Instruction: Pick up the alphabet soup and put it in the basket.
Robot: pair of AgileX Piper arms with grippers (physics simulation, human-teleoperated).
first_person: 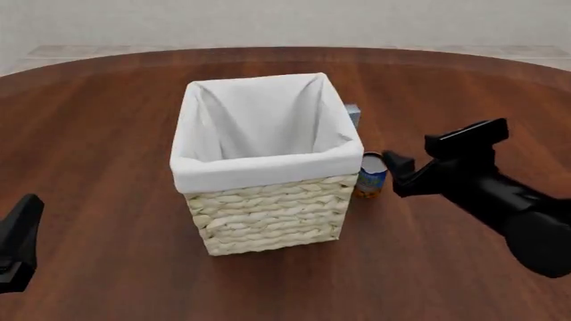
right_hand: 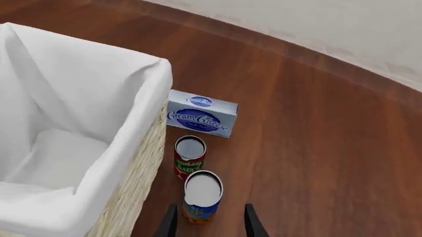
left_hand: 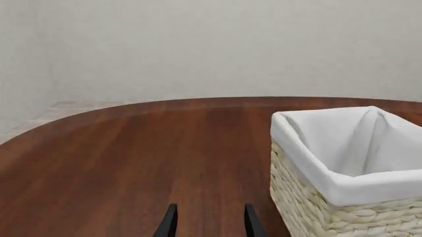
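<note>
The alphabet soup (right_hand: 201,196) stands upright on the table (first_person: 107,134), just beside the right wall of the basket (first_person: 267,227), with its silver-white top facing up. In the right wrist view we see it directly ahead of our right gripper (right_hand: 207,222), whose two dark fingers are spread, one on either side of the can's lower part, not touching it so far as we can tell. In the front view the can (first_person: 371,175) peeks out between the basket and that gripper (first_person: 399,170).

Just beyond the soup stands a second can with a red label (right_hand: 189,157), close behind it, and past that lies a grey-blue box marked as cream cheese (right_hand: 201,117), hard against the basket's far right corner. The basket itself is empty, with its white liner folded over the rim.

Our left gripper (left_hand: 207,224) hangs well apart on the other side of the basket, fingers spread and holding nothing.

From here we judge the risks to be these:

- If we push forward too far, the soup may knock into the red can behind it and topple one or both.
- The basket wall sits so near that the inner finger could scrape the weave and shove the basket.
- A grip too low or off-centre could let the round can tilt or slip as we lift it.
- The rim is high, so a low lift could catch the can on the liner.
</note>
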